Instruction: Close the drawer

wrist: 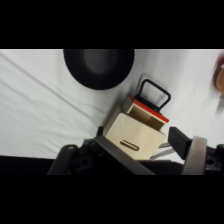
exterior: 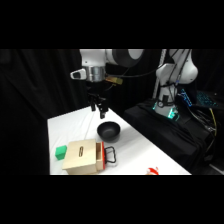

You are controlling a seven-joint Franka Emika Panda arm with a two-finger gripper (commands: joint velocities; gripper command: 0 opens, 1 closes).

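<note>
Orange-red drawer front with black loop handle (wrist: 148,108) sits pulled slightly out of the pale wooden slotted box (exterior: 82,156), beside the black bowl (exterior: 108,131) on my white counter (exterior: 135,150). My jaws stand open, hanging above the bowl.

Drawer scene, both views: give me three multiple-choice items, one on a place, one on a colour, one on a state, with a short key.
1. Where is the black bowl relative to the wooden box?
A. Behind it, toward the arm
B. On top of it
C. Inside the drawer

2. What colour is the drawer front?
A. Blue
B. Orange-red
C. White

3. What state is the drawer in?
A. Fully shut
B. Pulled partly out
C. Removed from the box

Key: 1 A, the bowl sits on the table beyond the box, below the gripper. 2 B, the panel behind the black handle is orange-red. 3 B, the wrist view shows an open gap behind the front.
</note>
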